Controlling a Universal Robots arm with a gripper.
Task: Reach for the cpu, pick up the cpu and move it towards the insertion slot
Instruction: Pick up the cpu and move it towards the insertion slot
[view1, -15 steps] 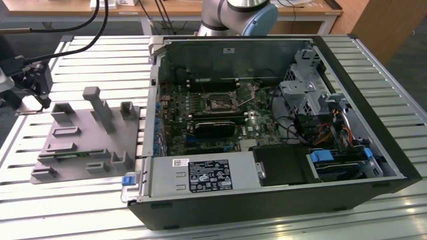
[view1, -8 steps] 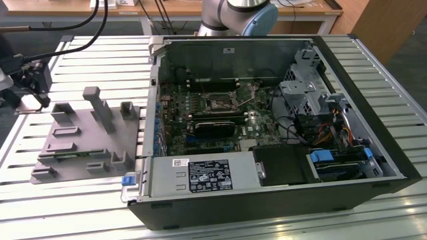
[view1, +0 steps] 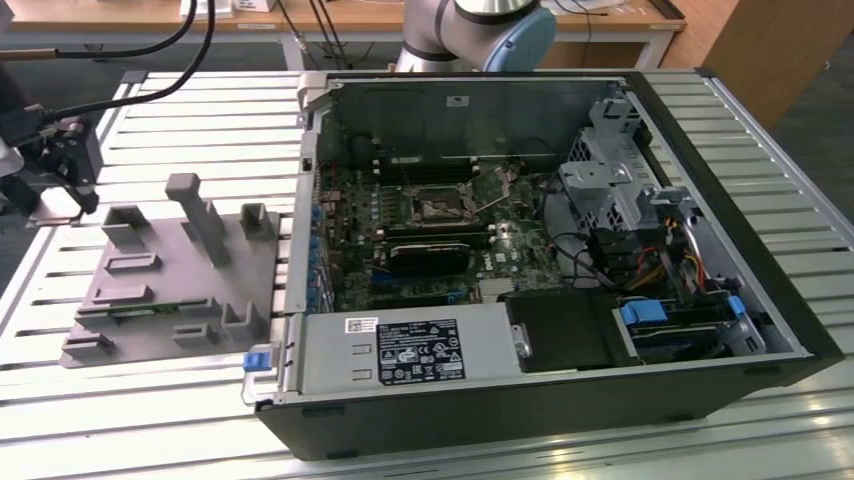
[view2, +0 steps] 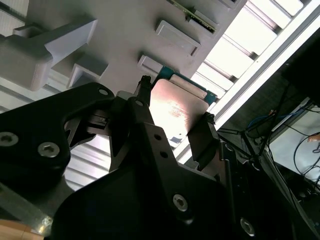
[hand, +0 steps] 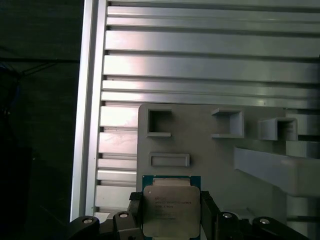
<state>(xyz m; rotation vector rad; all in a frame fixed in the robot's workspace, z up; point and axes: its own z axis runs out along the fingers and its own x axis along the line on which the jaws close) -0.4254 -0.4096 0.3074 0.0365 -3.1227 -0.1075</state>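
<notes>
First wrist view shows cpu (hand: 171, 209) clamped inside the pincer (hand: 171, 217).

Part of the cpu (view2: 175, 112) behind the black fingers (view2: 200, 140) in the second wrist view

your gripper (view1: 64, 165) hangs just above the grey fixture (view1: 160, 290), over its edge toward the exterior view's left. in both wrist views its two black fingers (hand: 136, 215) press on opposite edges of the cpu (hand: 171, 212). the arm's grey-and-blue joint (view1: 481, 30) sits well beyond the fixture.
</notes>
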